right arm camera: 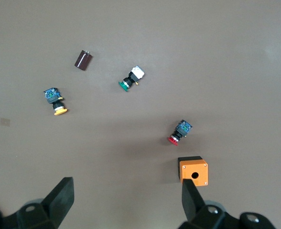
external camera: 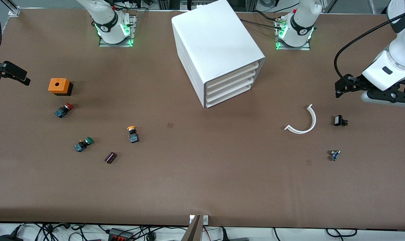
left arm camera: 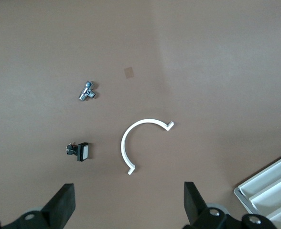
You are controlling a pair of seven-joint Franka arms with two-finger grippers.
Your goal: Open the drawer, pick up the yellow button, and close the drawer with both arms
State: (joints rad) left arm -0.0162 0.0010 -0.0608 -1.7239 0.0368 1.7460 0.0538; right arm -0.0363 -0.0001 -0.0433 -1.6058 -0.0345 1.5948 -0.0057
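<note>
Item: white four-drawer cabinet (external camera: 219, 50), standing on the brown desk (external camera: 202, 187) between the two arm bases, its front turned toward the 5 o'clock direction of the front view. Top drawer (external camera: 232, 76): shut, flush with the three below it. Item: orange-yellow-capped button (external camera: 132, 134), lying out on the desk at about 8 o'clock from the cabinet, toward the right arm's end, cap pointing away from the front camera. Near it: green-capped button (external camera: 83, 144), red-capped button (external camera: 63, 110), orange box with a round hole (external camera: 59, 85), small dark cylinder (external camera: 110, 157). Toward the left arm's end: white curved strip (external camera: 302, 121), small black part (external camera: 339, 121), small metal-and-blue part (external camera: 334, 155). Left gripper (left arm camera: 128, 202): fingers spread apart, empty, hanging over the curved strip and the black part. Right gripper (right arm camera: 126, 200): fingers spread apart, empty, over the desk edge by the orange box. Progress, as judged: nothing begun; drawer to open, button to take up, drawer to close all remain.
</note>
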